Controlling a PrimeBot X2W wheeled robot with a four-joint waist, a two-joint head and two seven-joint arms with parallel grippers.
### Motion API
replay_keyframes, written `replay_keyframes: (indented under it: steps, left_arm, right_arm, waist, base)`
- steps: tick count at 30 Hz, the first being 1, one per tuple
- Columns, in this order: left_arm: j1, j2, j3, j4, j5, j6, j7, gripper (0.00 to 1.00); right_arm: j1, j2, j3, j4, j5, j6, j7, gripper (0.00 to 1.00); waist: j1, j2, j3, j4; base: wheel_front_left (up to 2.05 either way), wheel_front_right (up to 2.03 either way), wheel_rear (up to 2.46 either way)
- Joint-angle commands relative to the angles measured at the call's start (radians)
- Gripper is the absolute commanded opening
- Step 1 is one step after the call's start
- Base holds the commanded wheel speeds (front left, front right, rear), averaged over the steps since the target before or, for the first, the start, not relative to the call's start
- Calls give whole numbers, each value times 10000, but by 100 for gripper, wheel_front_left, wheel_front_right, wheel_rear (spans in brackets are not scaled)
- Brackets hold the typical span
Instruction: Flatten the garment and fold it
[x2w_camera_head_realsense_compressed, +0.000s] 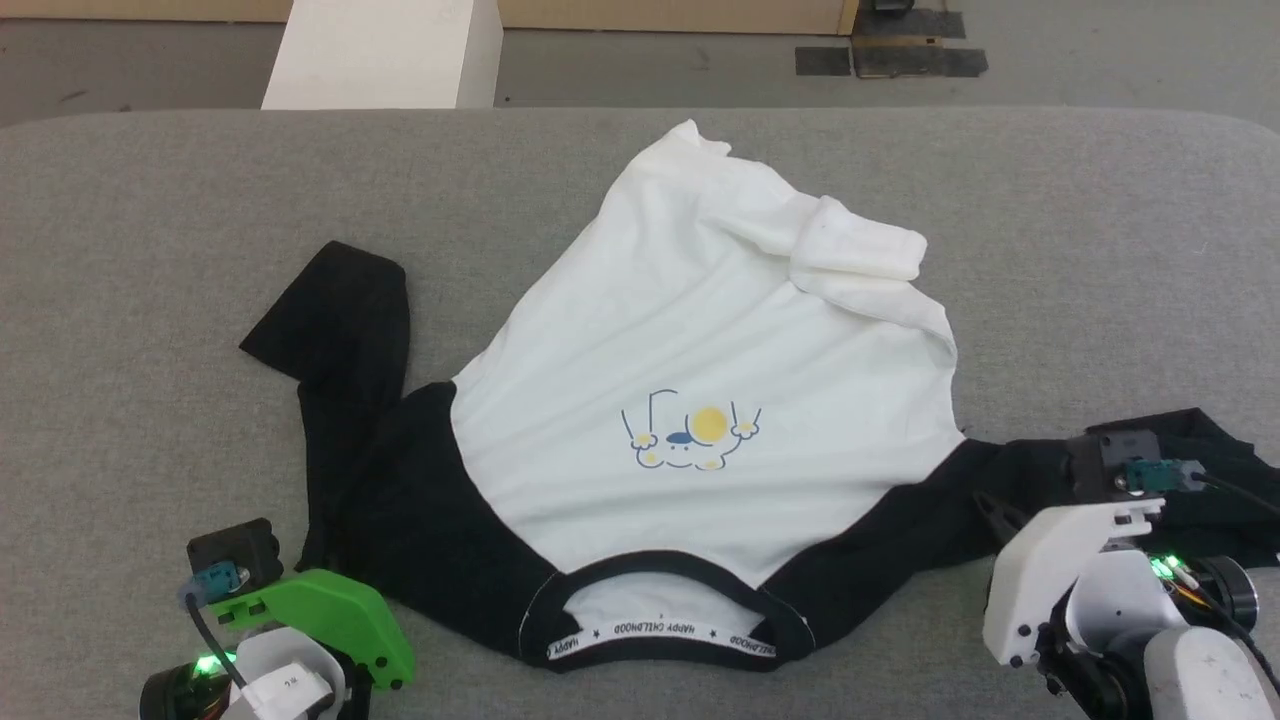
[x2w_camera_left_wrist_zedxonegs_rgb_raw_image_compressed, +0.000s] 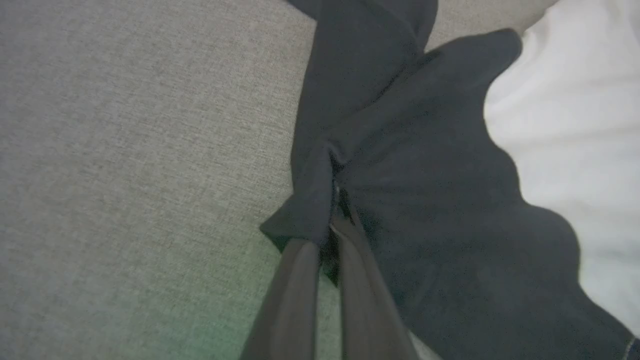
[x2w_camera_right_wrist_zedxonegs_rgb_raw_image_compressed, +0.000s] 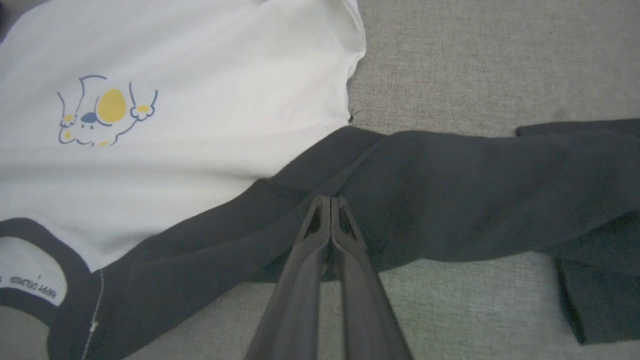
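One shirt (x2w_camera_head_realsense_compressed: 700, 330) lies face up near the middle of the grey bench (x2w_camera_head_realsense_compressed: 150, 200), collar (x2w_camera_head_realsense_compressed: 660, 570) at the near edge and hem at the far side. It is not yet flat: the left sleeve (x2w_camera_head_realsense_compressed: 335, 310) is doubled back on itself, and the far right hem corner (x2w_camera_head_realsense_compressed: 860, 240) is turned over onto the body.

Left hand (x2w_camera_left_wrist_zedxonegs_rgb_raw_image_compressed: 331, 220): fingers closed narrow, with a bunched fold of black cloth nipped between them at the left shoulder. Right hand (x2w_camera_right_wrist_zedxonegs_rgb_raw_image_compressed: 330, 200): tips pressed together on a raised crease of the right sleeve (x2w_camera_right_wrist_zedxonegs_rgb_raw_image_compressed: 475, 185), apparently nipping it.

Judgement: both grips sit on the black shoulder cloth, one at each side of the collar, so the shirt can be drawn taut across its width and the creases pulled out. Flattening is in hand; folding is not begun.

Count: one shirt, two sleeves, one chest print (x2w_camera_head_realsense_compressed: 692, 432), two hands, both engaged.
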Motion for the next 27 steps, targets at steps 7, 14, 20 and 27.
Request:
replay_keyframes:
  steps: [7, 14, 20, 27]
  left_arm:
    - [95, 84, 80, -7, -158, -108, -191, 0]
    - [386, 108, 243, -510, -425, -207, -364, 0]
    - [157, -242, 558, -1455, -1629, -1030, -520, 0]
    - [-1663, 243, 389, -2628, -2274, -1744, 700, 0]
  right_arm:
    - [1071, 3, -445, -701, 1167, -13, -1163, 0]
    - [2699, 3, -1140, -1708, 1363, -13, -1303, 0]
    - [2288, 3, -1329, -2737, 1240, -13, -1618, 0]
    - [-186, 3, -966, -3520, -26, -13, -982, 0]
  waist:
    - [0, 108, -510, -128]
    - [0, 108, -776, -329]
    - [0, 108, -810, -468]
    - [0, 108, -159, -467]
  base:
    - [0, 0, 0]
    - [0, 0, 0]
    - [0, 0, 0]
    - [0, 0, 0]
